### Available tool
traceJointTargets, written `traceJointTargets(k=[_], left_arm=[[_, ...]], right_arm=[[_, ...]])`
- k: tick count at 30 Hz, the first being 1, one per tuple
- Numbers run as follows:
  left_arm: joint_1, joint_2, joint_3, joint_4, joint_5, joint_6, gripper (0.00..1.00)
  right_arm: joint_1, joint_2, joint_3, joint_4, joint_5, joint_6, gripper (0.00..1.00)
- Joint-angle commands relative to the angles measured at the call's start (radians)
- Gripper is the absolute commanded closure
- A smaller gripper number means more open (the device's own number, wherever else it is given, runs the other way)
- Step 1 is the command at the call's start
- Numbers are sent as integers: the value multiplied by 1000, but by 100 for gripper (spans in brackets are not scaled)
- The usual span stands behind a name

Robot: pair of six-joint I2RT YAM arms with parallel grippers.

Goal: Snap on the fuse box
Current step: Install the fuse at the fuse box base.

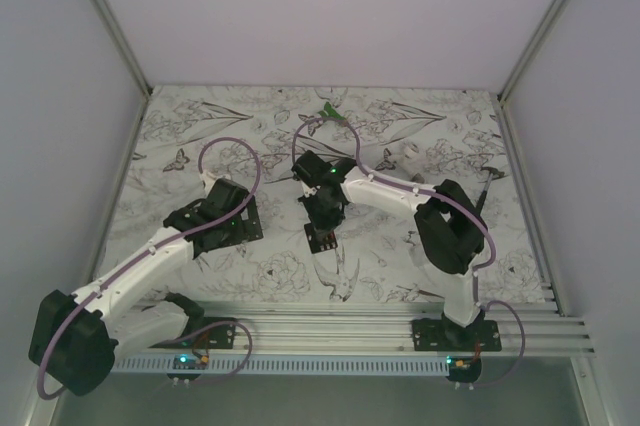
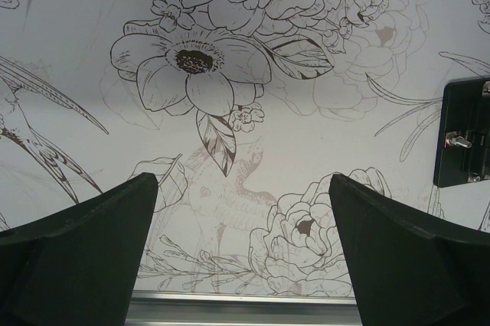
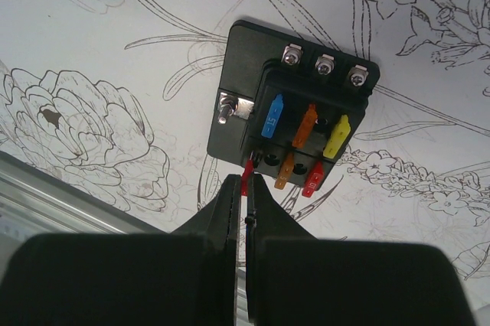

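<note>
The fuse box (image 3: 249,66) is a flat black block lying on the flower-print table, with three screws along one edge and blue, orange, yellow and red fuses standing in its slots. My right gripper (image 3: 245,186) is shut on a small red fuse (image 3: 246,173), whose far end touches the box's near-left slot. In the top view the right gripper (image 1: 322,214) hangs directly over the fuse box (image 1: 321,239). My left gripper (image 2: 243,188) is open and empty above bare table, and the edge of the fuse box (image 2: 463,112) shows at its right. In the top view the left gripper (image 1: 240,226) sits left of the box.
A green-and-white object (image 1: 330,111) lies at the table's far edge. An aluminium rail (image 1: 330,321) runs along the near edge by the arm bases. Pale walls enclose the table on three sides.
</note>
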State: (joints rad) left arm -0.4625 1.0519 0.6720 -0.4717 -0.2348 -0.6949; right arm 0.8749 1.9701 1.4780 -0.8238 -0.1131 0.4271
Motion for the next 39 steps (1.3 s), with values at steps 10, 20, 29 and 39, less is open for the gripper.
traceJointTargets(k=[10,20,29,39], left_arm=[[7,12,-4,-35,-21,-4,0],[9,18,-4,-35,-19,-2,0],[9,16,-3,-36,-19,-3,0],[10,22,-2,-36,-15,-4,0]], right_arm=[[12,14,43,-52,29,-1,100],[13,-2,62,-59,26,-3,100],[15,42,56,-46,40,-7,100],[15,61,52,-43,31,-8,100]])
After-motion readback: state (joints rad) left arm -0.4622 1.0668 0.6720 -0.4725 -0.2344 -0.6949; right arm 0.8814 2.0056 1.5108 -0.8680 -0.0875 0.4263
